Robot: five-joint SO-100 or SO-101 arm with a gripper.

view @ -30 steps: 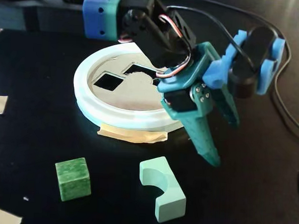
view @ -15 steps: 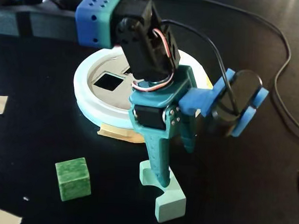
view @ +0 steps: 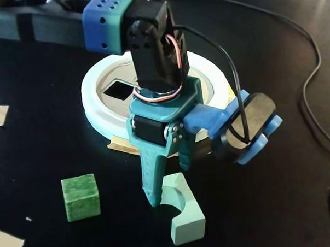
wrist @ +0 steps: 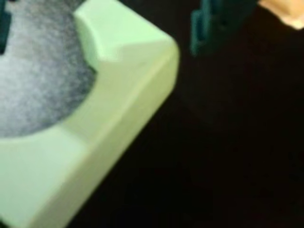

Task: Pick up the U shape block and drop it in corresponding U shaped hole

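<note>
— On the black mat, what is seen from left to right in the fixed view?
— A dark green cube (view: 80,197) is seen first, then the gripper (view: 170,181), its fingers spread apart and lowered over one end of the U shape block (view: 185,214).
— How is the block laid?
— Flat; its long axis runs toward the lower right, the notch turned lower left.

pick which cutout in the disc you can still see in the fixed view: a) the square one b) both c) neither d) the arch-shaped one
a: the square cutout shows dark in the tan disc, while the arm covers the part of the disc where any other cutout would lie, above the U shape block.
</note>
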